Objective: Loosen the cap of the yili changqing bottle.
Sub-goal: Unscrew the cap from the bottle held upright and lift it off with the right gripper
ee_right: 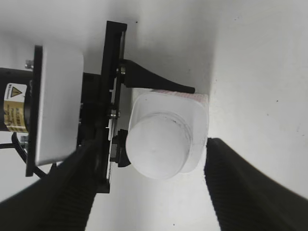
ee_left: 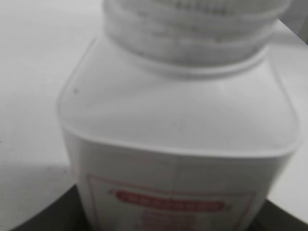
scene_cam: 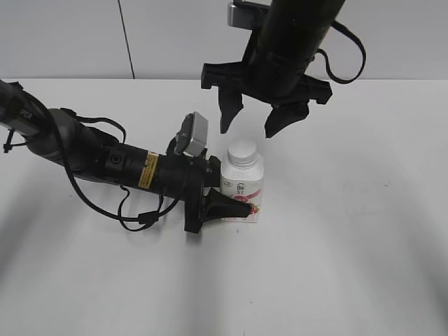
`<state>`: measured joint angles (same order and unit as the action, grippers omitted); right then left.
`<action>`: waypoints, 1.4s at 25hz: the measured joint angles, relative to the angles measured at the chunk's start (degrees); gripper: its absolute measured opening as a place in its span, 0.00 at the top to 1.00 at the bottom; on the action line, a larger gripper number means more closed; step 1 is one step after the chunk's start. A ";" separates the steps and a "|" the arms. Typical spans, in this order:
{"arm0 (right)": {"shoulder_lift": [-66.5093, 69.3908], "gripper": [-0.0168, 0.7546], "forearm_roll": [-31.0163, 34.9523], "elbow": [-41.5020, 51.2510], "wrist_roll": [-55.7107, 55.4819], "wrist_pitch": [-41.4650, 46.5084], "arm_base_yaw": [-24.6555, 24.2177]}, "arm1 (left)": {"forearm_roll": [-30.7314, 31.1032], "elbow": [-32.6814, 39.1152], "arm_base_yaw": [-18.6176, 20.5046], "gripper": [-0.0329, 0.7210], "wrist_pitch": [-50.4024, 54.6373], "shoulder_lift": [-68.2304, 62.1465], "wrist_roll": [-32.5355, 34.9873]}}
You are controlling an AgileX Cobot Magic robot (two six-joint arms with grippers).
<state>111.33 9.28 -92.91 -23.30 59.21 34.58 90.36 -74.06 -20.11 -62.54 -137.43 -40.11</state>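
The yili changqing bottle (scene_cam: 242,187) stands upright on the white table, squat and white with a pink-red label. Its white cap (scene_cam: 242,152) sits on the neck. My left gripper (scene_cam: 225,201) is shut on the bottle's body from the left, low down. The left wrist view is filled by the bottle (ee_left: 178,144) and the cap's lower edge (ee_left: 192,19). My right gripper (scene_cam: 255,120) hangs open just above and behind the cap, touching nothing. The right wrist view looks down on the cap (ee_right: 156,144) and bottle (ee_right: 195,115) between its spread fingers (ee_right: 149,192).
The white table (scene_cam: 350,245) extends around the bottle. A grey wall runs behind its far edge. The left arm's body and cables (scene_cam: 91,157) lie low across the table's left half.
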 joint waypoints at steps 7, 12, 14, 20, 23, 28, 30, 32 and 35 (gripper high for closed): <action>2.09 0.28 0.42 0.00 -0.28 0.18 0.00 | -0.20 0.00 -0.06 0.45 0.03 0.00 -0.10; 2.09 0.28 0.42 0.00 -0.35 0.18 0.00 | -0.20 0.00 -0.06 0.45 0.07 0.00 -0.15; 2.09 0.28 0.42 0.00 -0.35 0.13 0.00 | -0.20 0.00 -0.06 0.45 0.07 0.00 -0.15; 2.09 0.28 0.88 0.00 -0.35 -0.32 0.00 | -0.20 0.00 -0.06 0.45 0.07 0.00 -0.15; 2.09 0.28 1.07 0.00 -0.35 -0.58 0.00 | -0.20 0.00 -0.06 0.45 0.07 0.00 -0.15; 2.09 0.28 1.07 0.00 -0.35 -0.70 0.00 | -0.20 0.00 -0.06 0.45 0.07 0.00 -0.15; 2.09 0.29 1.07 0.00 -0.35 -0.70 0.00 | -0.22 0.00 -0.06 0.45 0.07 0.00 -0.15; 2.09 0.29 1.07 0.00 -0.35 -0.70 0.00 | -0.22 0.00 -0.06 0.45 0.07 0.00 -0.15; 2.09 0.29 1.07 0.00 -0.35 -0.72 0.00 | -0.22 0.00 -0.06 0.45 0.07 0.00 -0.15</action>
<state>113.42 10.36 -92.91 -23.65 58.50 34.58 90.14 -74.06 -20.17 -62.47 -137.43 -40.26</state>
